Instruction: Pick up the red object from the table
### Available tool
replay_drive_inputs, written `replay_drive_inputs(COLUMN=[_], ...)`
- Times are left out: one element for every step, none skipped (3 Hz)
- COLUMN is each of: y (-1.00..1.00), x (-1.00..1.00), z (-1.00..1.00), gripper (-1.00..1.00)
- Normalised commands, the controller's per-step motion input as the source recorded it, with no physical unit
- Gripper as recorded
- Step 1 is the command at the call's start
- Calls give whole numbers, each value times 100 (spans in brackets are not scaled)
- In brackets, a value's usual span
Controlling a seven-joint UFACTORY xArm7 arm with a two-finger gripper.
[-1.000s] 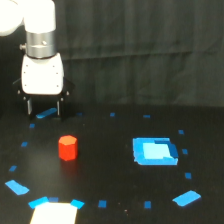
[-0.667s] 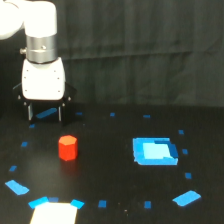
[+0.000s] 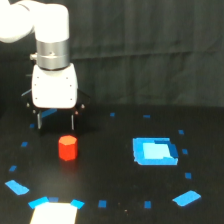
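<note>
Pincer (image 3: 55, 121) status: we see two thin dark fingers (image 3: 39, 121) hanging straight down from the white wrist housing (image 3: 54, 86), spread apart and released, with nothing between them. Their tips sit above the table (image 3: 110, 200), just at the 12 o'clock side of the red object (image 3: 67, 147), apart from it.

We locate the red object in the exterior view's left half, resting on the table. It stands upright, long axis vertical, with a flat top face up and its faceted sides facing the camera.

At 3 o'clock from it, well apart, lies a flat blue square piece (image 3: 155, 151). A pale patch (image 3: 54, 214) edged in blue sits at 6 o'clock, cut by the frame bottom.

We note that the table is flat and black, dotted with small blue tape marks (image 3: 186, 198) in a loose ring. A dark curtain (image 3: 150, 50) closes the background.

We can read no writing or brand marks.
</note>
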Motion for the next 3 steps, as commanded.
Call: replay_drive_inputs(y=[-50,-68,-41], x=[65,40,10], z=[-100,-61,-30], gripper=[20,100,25])
